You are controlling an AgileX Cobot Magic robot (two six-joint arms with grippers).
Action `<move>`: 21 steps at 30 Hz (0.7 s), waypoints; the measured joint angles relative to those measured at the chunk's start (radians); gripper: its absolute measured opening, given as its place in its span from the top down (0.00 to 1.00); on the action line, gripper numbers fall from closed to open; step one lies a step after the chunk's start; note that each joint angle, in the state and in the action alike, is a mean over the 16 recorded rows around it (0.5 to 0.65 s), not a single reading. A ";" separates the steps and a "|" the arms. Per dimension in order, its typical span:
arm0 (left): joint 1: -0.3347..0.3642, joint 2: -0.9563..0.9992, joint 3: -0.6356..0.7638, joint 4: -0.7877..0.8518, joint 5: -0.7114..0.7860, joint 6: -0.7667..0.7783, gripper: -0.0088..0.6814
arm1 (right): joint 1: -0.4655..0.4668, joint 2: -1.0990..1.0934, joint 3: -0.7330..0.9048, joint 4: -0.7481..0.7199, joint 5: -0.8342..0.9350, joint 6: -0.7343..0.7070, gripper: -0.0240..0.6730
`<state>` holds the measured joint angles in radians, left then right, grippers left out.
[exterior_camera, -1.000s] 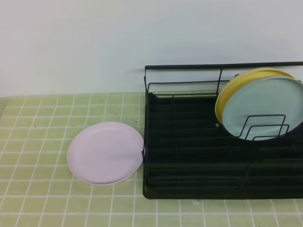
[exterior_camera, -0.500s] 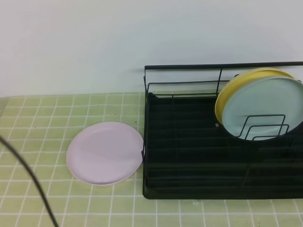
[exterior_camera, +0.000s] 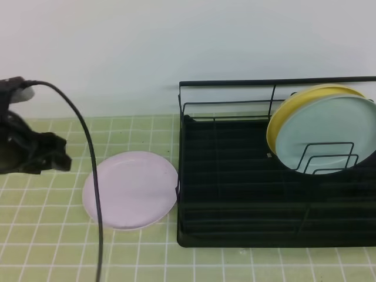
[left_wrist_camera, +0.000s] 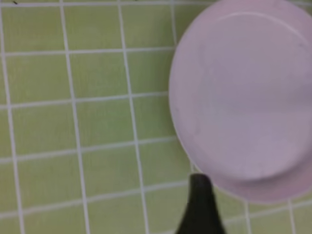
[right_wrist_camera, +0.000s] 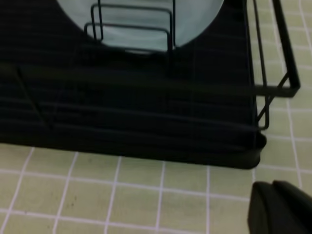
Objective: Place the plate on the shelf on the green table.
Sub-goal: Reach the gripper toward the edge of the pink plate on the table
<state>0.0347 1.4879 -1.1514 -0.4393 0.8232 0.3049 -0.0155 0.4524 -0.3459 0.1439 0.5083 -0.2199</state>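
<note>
The pale pink plate (exterior_camera: pixel 130 189) lies flat on the green table (exterior_camera: pixel 47 247), just left of the shelf (exterior_camera: pixel 235 194), a black wire rack. My left gripper (exterior_camera: pixel 57 158) hovers at the left edge, a little left of the plate and above the tiles. In the left wrist view the plate (left_wrist_camera: pixel 243 97) fills the right side, and one dark finger (left_wrist_camera: pixel 200 204) shows at its near rim. The other finger is out of frame, so the jaws look open and hold nothing. My right gripper (right_wrist_camera: pixel 279 209) is shut and empty beside the shelf's (right_wrist_camera: pixel 146 122) front corner.
A yellow plate (exterior_camera: pixel 288 111) and a pale blue-green plate (exterior_camera: pixel 329 132) lean upright in the shelf's right end, behind wire dividers (exterior_camera: pixel 326 158). A black cable (exterior_camera: pixel 91 176) hangs from the left arm and crosses the pink plate's left rim. A white wall stands behind.
My left arm has come into the high view from the left, with its cable, and now sits beside the plate. The plate and the shelf have not moved.
</note>
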 joint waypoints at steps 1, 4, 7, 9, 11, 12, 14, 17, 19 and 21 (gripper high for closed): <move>0.000 0.036 -0.023 -0.012 0.003 0.007 0.36 | 0.000 0.003 -0.001 0.003 0.012 0.000 0.97; 0.000 0.134 -0.083 -0.036 0.006 0.013 0.29 | 0.000 0.007 -0.003 0.006 0.038 -0.001 0.97; 0.000 0.216 -0.127 -0.053 -0.004 0.015 0.29 | 0.000 0.007 -0.003 0.006 0.048 -0.001 0.97; -0.001 0.263 -0.146 -0.066 -0.015 0.018 0.31 | 0.000 0.007 -0.003 0.007 0.047 -0.001 0.97; -0.002 0.305 -0.159 -0.079 -0.026 0.022 0.33 | 0.000 0.007 -0.003 0.006 0.042 -0.001 0.97; -0.004 0.324 -0.164 -0.085 -0.032 0.024 0.34 | 0.000 0.007 -0.003 0.007 0.039 -0.001 0.97; -0.007 0.358 -0.170 -0.095 -0.043 0.031 0.36 | 0.000 0.007 -0.003 0.007 0.031 -0.001 0.97; -0.016 0.399 -0.174 -0.103 -0.060 0.041 0.39 | 0.000 0.007 -0.003 0.007 0.021 -0.001 0.97; -0.024 0.420 -0.175 -0.104 -0.071 0.045 0.41 | 0.000 0.007 -0.003 0.007 0.015 -0.001 0.97; -0.034 0.436 -0.175 -0.102 -0.080 0.047 0.42 | 0.000 0.007 -0.003 0.007 0.010 -0.001 0.97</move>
<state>0.0009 1.9236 -1.3268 -0.5408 0.7427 0.3520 -0.0155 0.4594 -0.3488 0.1514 0.5183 -0.2207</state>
